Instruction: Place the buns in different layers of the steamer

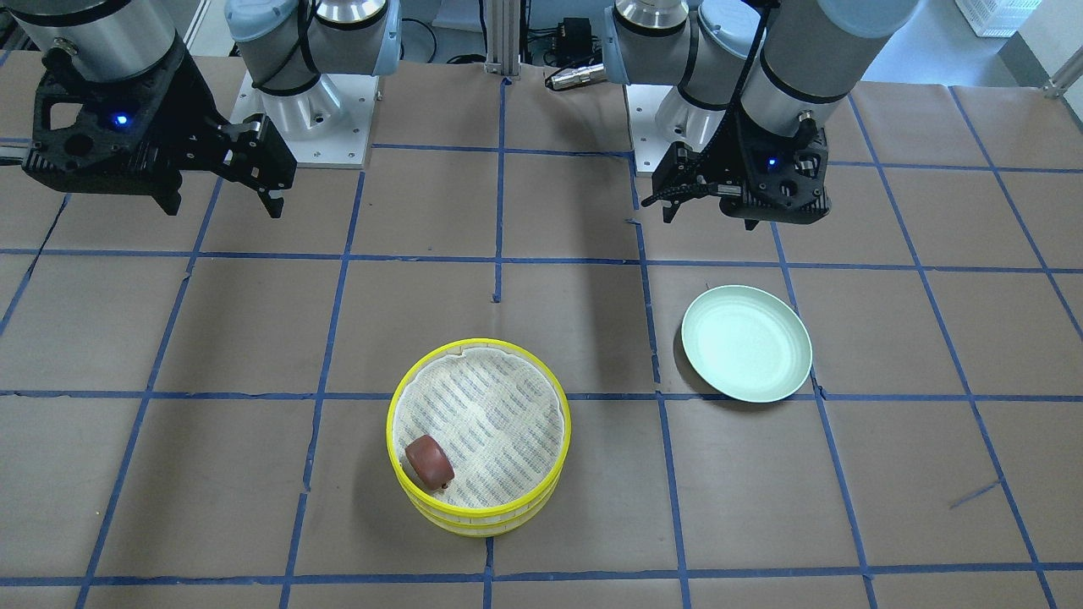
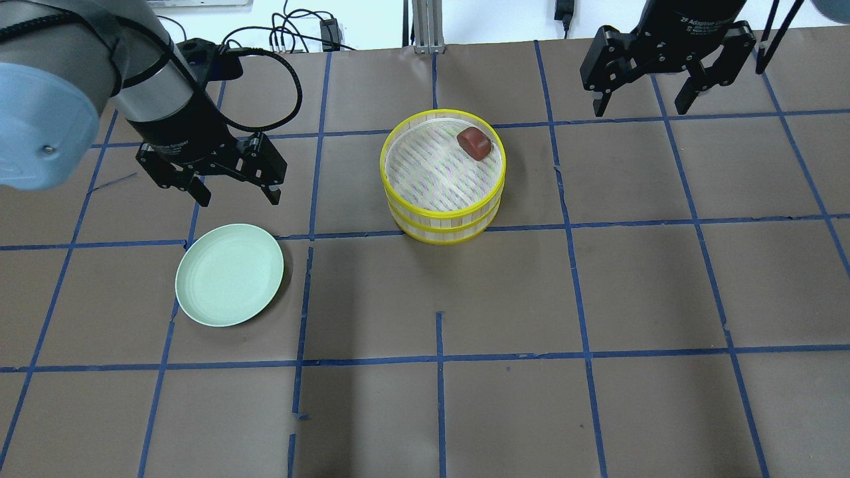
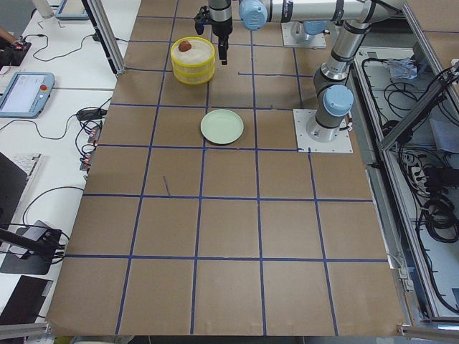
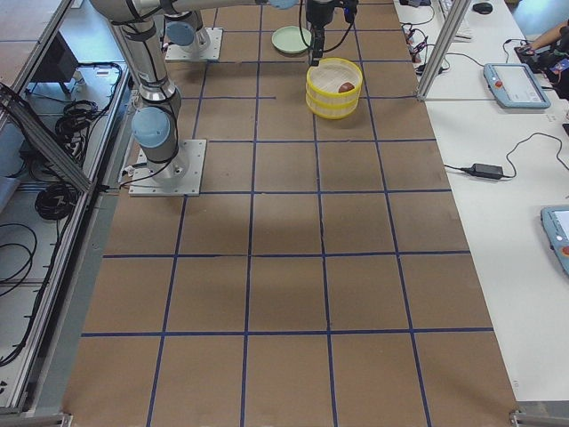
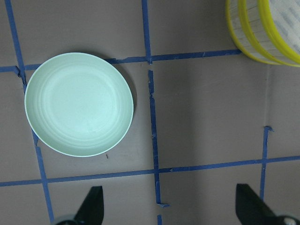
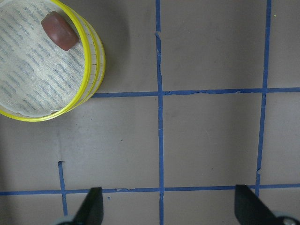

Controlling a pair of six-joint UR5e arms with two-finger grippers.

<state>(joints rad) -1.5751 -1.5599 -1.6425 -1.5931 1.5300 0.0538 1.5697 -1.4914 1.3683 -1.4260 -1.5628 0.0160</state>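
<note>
The left gripper [image 2: 238,198] and the right gripper [image 2: 641,106] each hang raised and pointing straight down, jaws spread wide apart with nothing between them, the right gripper reaching farther forward.

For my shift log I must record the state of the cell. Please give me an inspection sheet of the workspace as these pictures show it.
Surface: table covered in brown paper with a blue tape grid.
Job's things: steamer, two layers stacked; reddish-brown bun in the top layer near the rim; white bun not seen.
Clutter: pale green plate, nothing on it.
Grippers: left gripper open, above the table near the plate; right gripper open, apart from the steamer; both hold nothing.
Cables: black cables beyond the table's far edge.
Surroundings: side bench with a control pendant.
</note>
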